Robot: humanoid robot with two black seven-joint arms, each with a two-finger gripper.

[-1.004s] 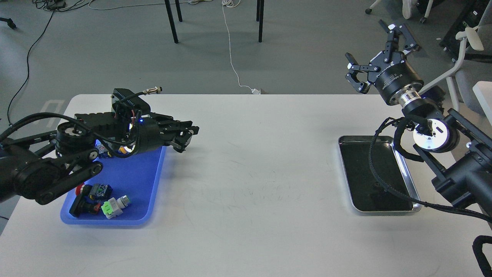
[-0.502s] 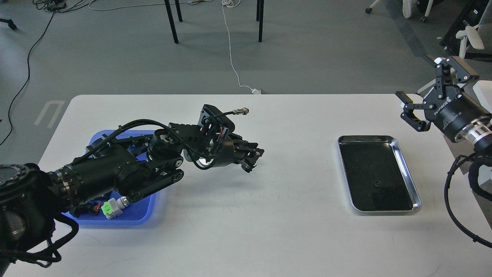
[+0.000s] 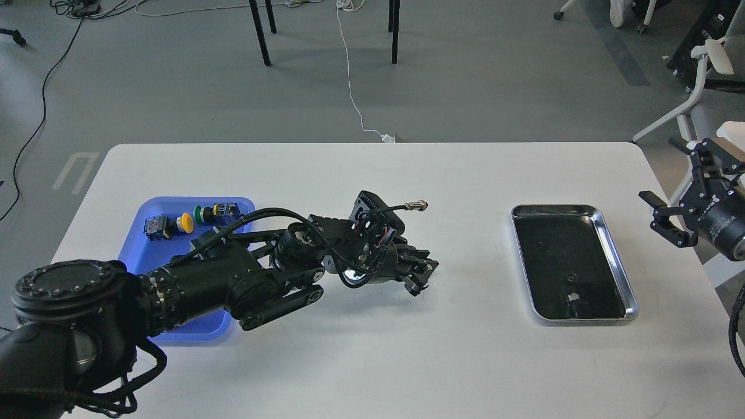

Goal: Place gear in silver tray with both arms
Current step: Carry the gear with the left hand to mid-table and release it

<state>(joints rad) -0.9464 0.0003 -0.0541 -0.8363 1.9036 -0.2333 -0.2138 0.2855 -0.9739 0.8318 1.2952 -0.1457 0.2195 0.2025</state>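
Observation:
The silver tray (image 3: 559,247) lies on the white table at the right, its dark floor showing only small reflections. My left arm reaches across from the left to the table's middle. Its gripper (image 3: 420,277) hovers low over the table, left of the silver tray and well apart from it. Its dark fingers sit close together and I cannot see what is between them. No gear shows clearly. My right gripper (image 3: 659,170) is open and empty, off the table's right edge, right of the tray.
A blue plastic tray (image 3: 240,203) at the left holds a yellow push button (image 3: 185,222), a green one (image 3: 201,214) and other small parts; my left arm covers its near half. Chairs and cables stand on the floor beyond the table.
My left gripper has moved right from the blue tray to the table's middle, toward the silver tray. My right gripper has swung right and down, away from above the tray to beyond the table edge.

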